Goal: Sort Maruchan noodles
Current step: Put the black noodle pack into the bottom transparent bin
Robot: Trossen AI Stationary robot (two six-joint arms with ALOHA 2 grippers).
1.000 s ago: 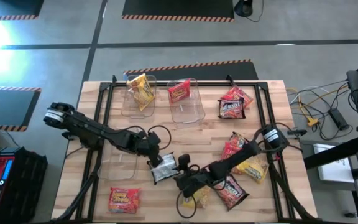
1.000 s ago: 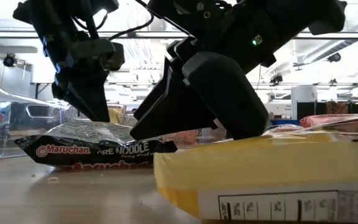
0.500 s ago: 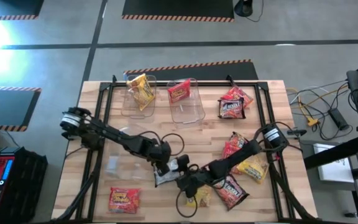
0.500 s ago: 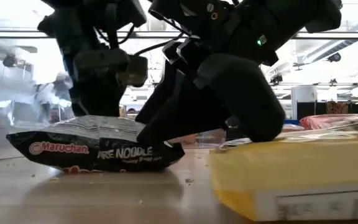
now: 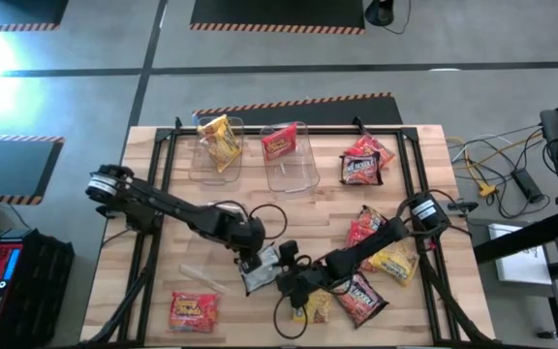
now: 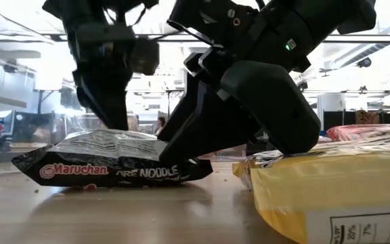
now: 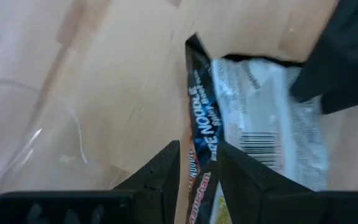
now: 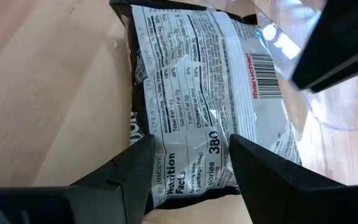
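Both grippers meet at one dark noodle packet, low centre of the high view.
Left gripper (image 5: 253, 260) hovers over the packet with narrowed fingers; right gripper (image 5: 286, 274) straddles its silvery back, fingers spread wide.

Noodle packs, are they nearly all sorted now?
Not yet. One yellow pack and one red pack sit in the clear bins. The left gripper hovers over a dark pack while the right gripper stands open at it. Other packs lie loose on the table.
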